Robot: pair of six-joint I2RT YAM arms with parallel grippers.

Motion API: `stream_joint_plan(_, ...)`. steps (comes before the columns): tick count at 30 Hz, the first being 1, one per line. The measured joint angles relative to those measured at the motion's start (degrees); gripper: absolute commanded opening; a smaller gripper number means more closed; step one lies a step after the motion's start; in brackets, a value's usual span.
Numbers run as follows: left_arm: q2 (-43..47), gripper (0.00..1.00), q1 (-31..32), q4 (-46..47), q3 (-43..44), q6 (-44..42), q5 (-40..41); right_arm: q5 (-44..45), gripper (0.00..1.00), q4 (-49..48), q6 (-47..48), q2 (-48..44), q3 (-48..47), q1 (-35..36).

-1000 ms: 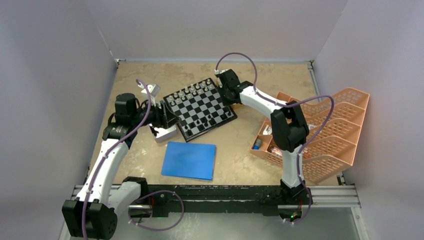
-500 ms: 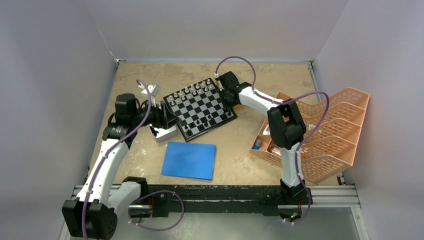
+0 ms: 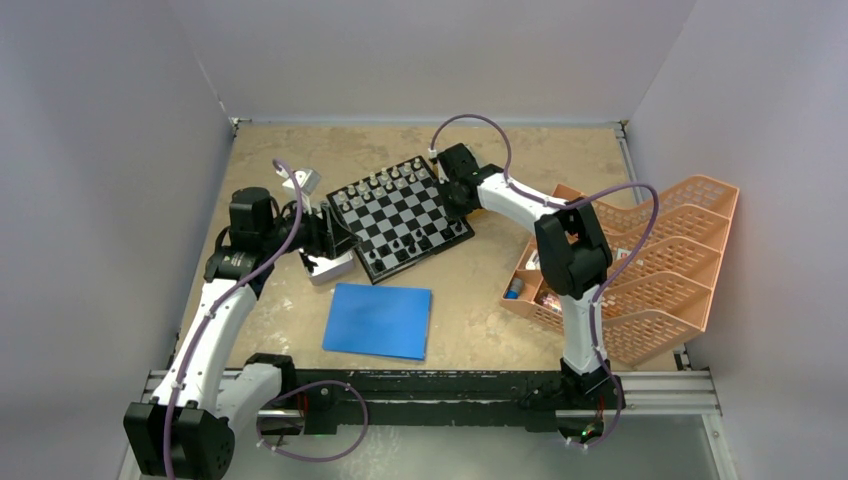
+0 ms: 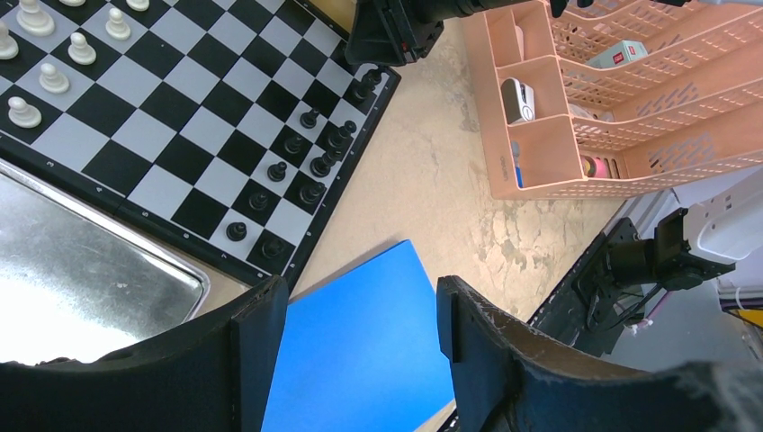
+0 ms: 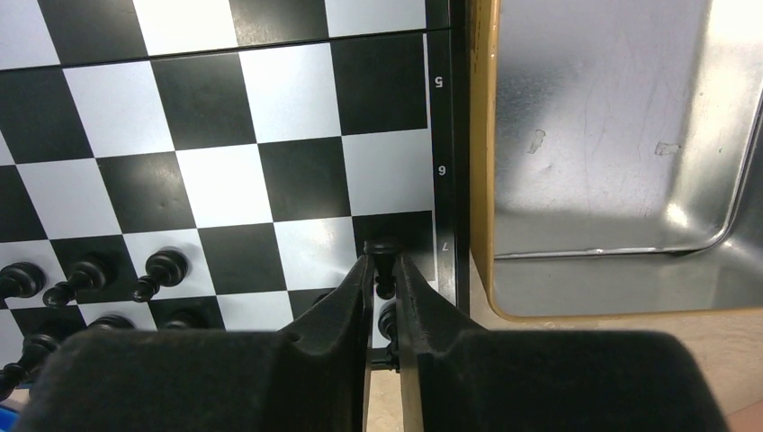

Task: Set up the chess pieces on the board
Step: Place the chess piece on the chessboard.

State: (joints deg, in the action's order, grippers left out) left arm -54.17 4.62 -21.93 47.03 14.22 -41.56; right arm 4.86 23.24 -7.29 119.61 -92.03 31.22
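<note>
The board (image 3: 400, 213) lies at the table's middle back, silvery-white pieces (image 3: 385, 182) along its far side and black pieces (image 3: 410, 243) along its near side. My right gripper (image 3: 456, 200) is at the board's right corner. In the right wrist view it (image 5: 382, 263) is shut on a black pawn (image 5: 384, 250) over the dark edge square by the mark 7; I cannot tell whether the pawn touches the board (image 5: 270, 117). More black pieces (image 5: 162, 266) stand to its left. My left gripper (image 4: 360, 315) is open and empty above a metal tray, beside the board's left corner (image 4: 180, 117).
A shiny metal tray (image 5: 612, 135) lies beside the board's edge in the right wrist view, and another (image 4: 72, 279) under my left gripper. An orange desk organiser (image 3: 640, 260) holding small items stands at the right. The blue sheet (image 3: 378, 320) lies in front of the board.
My right wrist has moved slightly down at the board's right corner. The left arm has not moved.
</note>
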Motion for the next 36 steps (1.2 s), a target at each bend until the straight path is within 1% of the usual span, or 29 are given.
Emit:
stream_joint_plan(2, 0.0, 0.62, 0.0, 0.0, 0.0, 0.0, 0.0, -0.1, 0.11, 0.1, 0.0, 0.0, 0.0, 0.0)
stream_joint_plan(5, 0.1, 0.61, 0.0, 0.0, 0.0, -0.1, 0.0, -0.1, 0.09, 0.2, 0.0, 0.0, 0.0, 0.0)
stream_joint_plan(14, 0.1, 0.62, 0.0, 0.0, 0.0, -0.1, 0.0, -0.1, 0.09, 0.5, 0.1, 0.0, -1.1, 0.0)
stream_joint_plan(18, 0.1, 0.61, 0.0, 0.0, 0.0, -0.1, 0.0, -0.2, 0.16, 0.9, 0.5, 0.9, -3.4, 0.0)
stream_joint_plan(23, 0.1, 0.61, 0.0, 0.0, 0.0, -0.1, 0.0, 0.0, 0.22, 0.8, 0.9, 3.9, -7.0, 0.0)
stream_joint_plan(30, 0.1, 0.62, 0.0, 0.0, 0.0, -0.1, 0.0, 0.1, 0.34, 1.3, 0.8, 4.4, -7.0, 0.0)
stream_joint_plan(36, 0.1, 0.62, 0.0, 0.0, 0.0, -0.1, 0.0, 0.5, 0.37, -0.1, 0.4, 2.5, -5.0, 0.0)
